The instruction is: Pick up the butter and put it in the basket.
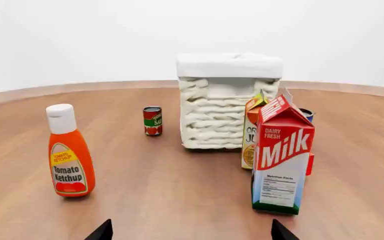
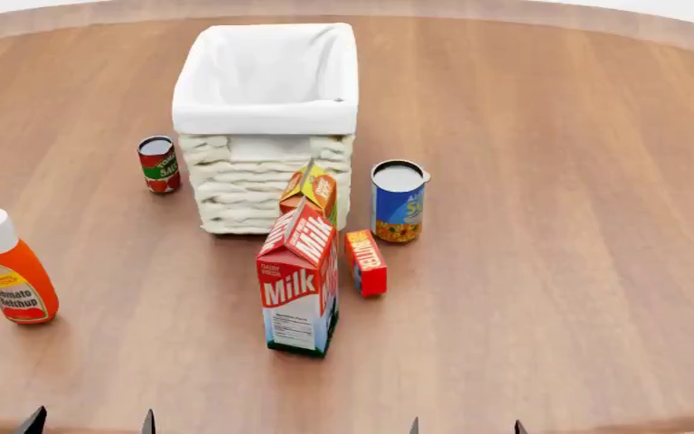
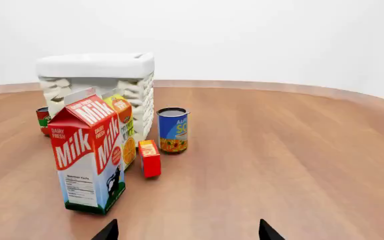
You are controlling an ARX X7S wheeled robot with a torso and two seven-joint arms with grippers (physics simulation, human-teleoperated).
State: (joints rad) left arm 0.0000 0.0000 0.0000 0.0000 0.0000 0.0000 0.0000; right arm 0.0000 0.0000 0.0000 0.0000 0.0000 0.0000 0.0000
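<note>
Nearest the robot, only the tips of the left gripper (image 2: 88,421) and right gripper (image 2: 464,426) show at the head view's bottom edge, both spread w/ nothing between them. Next out on the table (image 2: 564,226) stands the milk carton (image 2: 299,280), and just right of it the butter (image 2: 367,262) lies on a long edge, long axis running near-to-far (lettered face up). Behind those: juice carton (image 2: 311,192), blue can (image 2: 398,201), then the basket (image 2: 267,99), w/ ketchup bottle (image 2: 14,268) and small red can (image 2: 159,164) off to the left.

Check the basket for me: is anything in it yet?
Empty, as far as shown. The head view looks into the basket and shows only white liner; the butter sits on the table beside the milk carton.
</note>
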